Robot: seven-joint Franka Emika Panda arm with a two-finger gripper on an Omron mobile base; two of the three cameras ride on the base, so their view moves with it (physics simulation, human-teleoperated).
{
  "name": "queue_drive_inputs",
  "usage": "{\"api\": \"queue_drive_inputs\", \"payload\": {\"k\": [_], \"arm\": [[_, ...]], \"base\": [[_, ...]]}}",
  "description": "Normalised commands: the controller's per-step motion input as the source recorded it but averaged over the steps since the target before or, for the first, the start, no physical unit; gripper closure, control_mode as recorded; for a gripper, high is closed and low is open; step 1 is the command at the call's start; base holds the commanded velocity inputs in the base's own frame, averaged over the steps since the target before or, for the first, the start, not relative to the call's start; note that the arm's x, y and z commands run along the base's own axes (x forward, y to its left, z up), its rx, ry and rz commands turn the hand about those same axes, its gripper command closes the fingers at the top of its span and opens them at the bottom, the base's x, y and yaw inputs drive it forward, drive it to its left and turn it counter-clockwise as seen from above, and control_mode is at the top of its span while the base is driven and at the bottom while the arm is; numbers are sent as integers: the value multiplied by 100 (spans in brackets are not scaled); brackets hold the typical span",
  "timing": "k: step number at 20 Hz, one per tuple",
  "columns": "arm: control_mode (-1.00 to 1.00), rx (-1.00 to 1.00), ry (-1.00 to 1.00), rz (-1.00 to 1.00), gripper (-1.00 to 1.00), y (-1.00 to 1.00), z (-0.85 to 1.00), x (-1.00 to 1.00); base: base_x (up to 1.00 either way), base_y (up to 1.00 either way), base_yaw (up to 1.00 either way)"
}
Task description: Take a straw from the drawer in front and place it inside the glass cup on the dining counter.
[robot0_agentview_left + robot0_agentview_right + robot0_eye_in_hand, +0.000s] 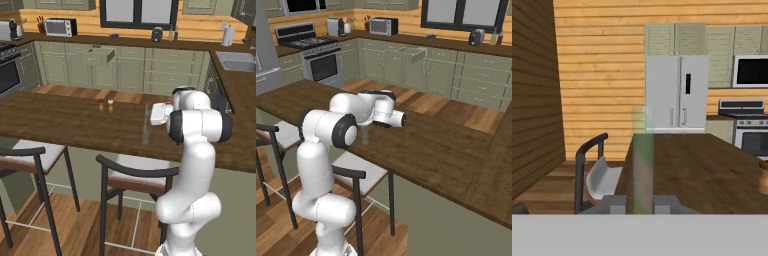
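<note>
Straw [146, 114]: seen from the left base camera as a thin pale upright line over the near half of the dining counter [60, 120], rising out of the glass cup [146, 135] and ending well above its rim; too faint there to say whether it touches the bottom of the cup. Shows through the hand camera as a pale, see-through upright band [643, 150], close up and blurred, so straw and cup can't be told apart in it. Gripper [151, 115] held level beside the upper part of the straw, pointing along the counter, with the white hand just behind it. In the hand camera, gripper [641, 202] with its fingertips [617, 202] set apart, one on each side of that band; cannot tell whether pressing on it or standing free of it. From the right base camera, cup [365, 136] visible as a greyish shape on the counter [446, 150], just below the bent arm. Two small shakers [105, 103] farther along the counter, well apart from the cup. Stools [135, 172] drawn up against the near edge of the counter. Drawer [99, 55] standing open in the row of green cabinets across the room, also visible from the right side [412, 53]. Fridge [677, 92] straight ahead in the hand camera, beyond the far end of the counter [702, 170].
</note>
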Motion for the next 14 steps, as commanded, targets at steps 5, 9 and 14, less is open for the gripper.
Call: {"api": "queue_drive_inputs", "payload": {"k": [5, 9, 14], "arm": [[-100, 0, 0, 0, 100, -6, -1, 1], [-100, 0, 0, 0, 100, -4, -7, 5], [-100, 0, 0, 0, 100, -2, -7, 10]], "base": [[0, 0, 0], [0, 0, 0], [0, 0, 0]]}}
